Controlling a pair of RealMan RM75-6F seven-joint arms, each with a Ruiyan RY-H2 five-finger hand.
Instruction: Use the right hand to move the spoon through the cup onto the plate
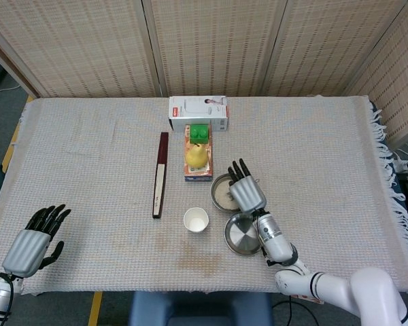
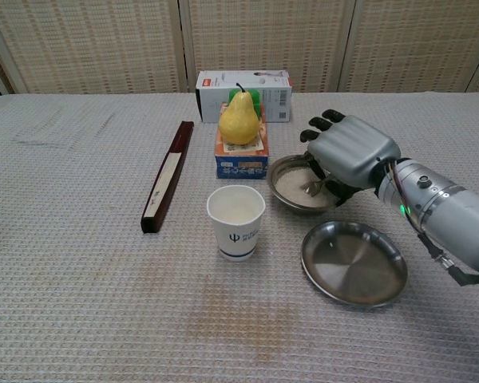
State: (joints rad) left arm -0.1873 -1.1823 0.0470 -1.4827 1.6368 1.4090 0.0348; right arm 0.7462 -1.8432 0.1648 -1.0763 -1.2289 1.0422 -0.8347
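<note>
Spoon (image 2: 313,189): lying in the bowl (image 2: 287,194), bowl-end down in the pale grains, handle running up and right under the palm; only a short stretch visible.
Right hand (image 2: 353,152): directly over the spoon handle at the bowl's right rim, back upward, fingers stretched toward the far side; grip on the handle hidden, cannot tell whether holding.
Left hand (image 1: 34,243): well apart at the near left table edge, fingers loosely apart, holding nothing.
Key relation: spoon beneath and just left of the right palm, by far the nearer hand.
Cup (image 2: 236,221): left of and nearer than the bowl, upright, mouth open.
Plate (image 2: 353,262): just beside the bowl on the near side, below the right wrist.
Obstacles: pear (image 2: 239,118) on a box (image 2: 241,158) just behind the bowl; white carton (image 2: 241,84) further back; dark flat case (image 2: 168,175) left of the cup, probably clear of the path.
</note>
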